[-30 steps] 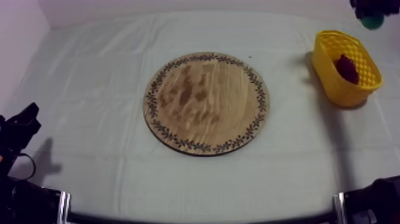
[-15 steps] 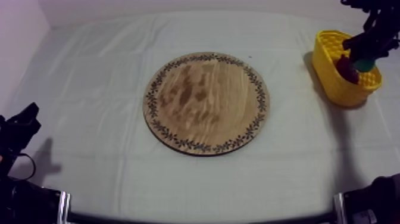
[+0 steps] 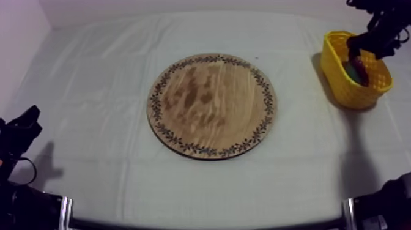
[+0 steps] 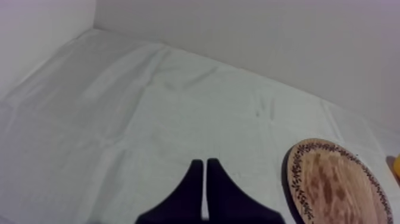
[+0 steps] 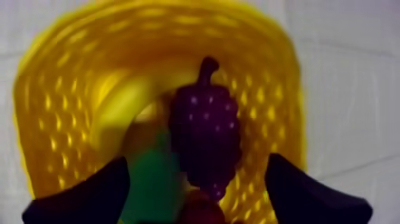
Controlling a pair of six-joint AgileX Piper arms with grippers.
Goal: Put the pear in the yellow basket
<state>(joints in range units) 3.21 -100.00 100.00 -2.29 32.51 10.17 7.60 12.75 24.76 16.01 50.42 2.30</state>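
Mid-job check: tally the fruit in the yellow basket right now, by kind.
pear: 1
bunch of grapes: 1
small red fruit: 1
banana: 1
Total in the yellow basket: 4

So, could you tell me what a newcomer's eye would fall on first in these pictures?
The bright yellow basket at the far right of the table draws the eye, with the right gripper inside it. In it, a dark purple bunch of grapes lies beside the green pear, between the gripper's open fingers. The big wooden board sits bare in the middle.
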